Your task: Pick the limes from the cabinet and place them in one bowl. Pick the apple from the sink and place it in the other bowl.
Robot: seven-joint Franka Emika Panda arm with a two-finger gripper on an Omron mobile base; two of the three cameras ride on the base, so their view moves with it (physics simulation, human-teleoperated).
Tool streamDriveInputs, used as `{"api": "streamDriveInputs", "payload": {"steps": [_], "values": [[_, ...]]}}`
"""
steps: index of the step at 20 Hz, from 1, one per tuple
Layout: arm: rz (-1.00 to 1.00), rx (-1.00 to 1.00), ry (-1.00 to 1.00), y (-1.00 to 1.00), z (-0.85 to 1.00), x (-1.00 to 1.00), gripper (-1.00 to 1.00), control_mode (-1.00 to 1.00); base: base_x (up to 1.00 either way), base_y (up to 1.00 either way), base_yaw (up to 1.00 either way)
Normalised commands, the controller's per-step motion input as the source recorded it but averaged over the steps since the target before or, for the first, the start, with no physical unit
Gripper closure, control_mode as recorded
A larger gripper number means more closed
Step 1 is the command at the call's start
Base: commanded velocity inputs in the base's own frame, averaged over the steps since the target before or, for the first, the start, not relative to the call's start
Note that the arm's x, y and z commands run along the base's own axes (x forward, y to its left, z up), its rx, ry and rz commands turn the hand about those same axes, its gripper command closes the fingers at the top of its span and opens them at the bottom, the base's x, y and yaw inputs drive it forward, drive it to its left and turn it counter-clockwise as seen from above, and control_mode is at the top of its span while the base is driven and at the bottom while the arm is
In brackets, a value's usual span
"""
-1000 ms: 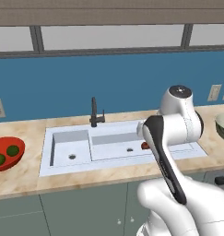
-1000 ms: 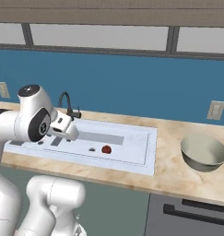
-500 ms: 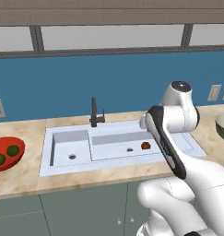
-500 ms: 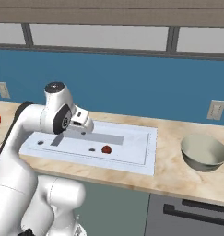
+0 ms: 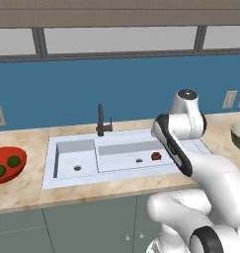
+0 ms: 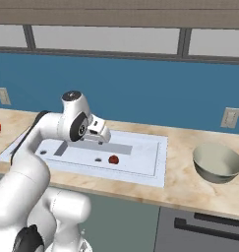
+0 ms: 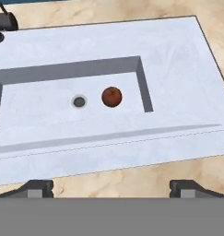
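A small red apple (image 7: 112, 97) lies on the floor of the sink's (image 7: 178, 46) right basin, just right of the drain. My gripper (image 7: 112, 188) hovers above the sink's near rim, open, with its fingertips (image 7: 37, 186) spread wide and nothing between them. From the right base, the gripper (image 6: 102, 139) hangs over the basin left of the apple (image 6: 113, 159). On the left counter sits the red bowl (image 5: 15, 173), holding two limes (image 5: 14, 161). The other bowl (image 6: 218, 162), pale grey, stands on the right counter. The cabinet is below the counter.
A thin black faucet (image 5: 100, 121) rises behind the sink's divider. My own arm (image 5: 173, 146) crosses in front of the sink's right end. Wall outlets (image 6: 230, 117) sit on the blue backsplash. Beige counter runs on both sides of the sink.
The arm has reached forward toward the right basin, bringing the gripper nearer the apple. Bowls, limes and apple have stayed put.
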Motion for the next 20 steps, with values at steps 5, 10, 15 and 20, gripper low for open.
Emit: {"api": "streamDriveInputs", "payload": {"steps": [5,10,15,20], "values": [[-0.10,-0.02,0.04,-0.15,-0.30,0.56,-1.00,-1.00,0.00,0.00,0.00],[0.04,0.00,0.10,-0.09,-0.26,0.51,-1.00,-1.00,0.00,0.00,0.00],[0.08,0.00,0.09,-0.10,-0.23,0.50,-1.00,-1.00,0.00,0.00,0.00],[0.00,0.00,0.04,0.00,-0.21,0.30,-1.00,-1.00,0.00,0.00,0.00]]}}
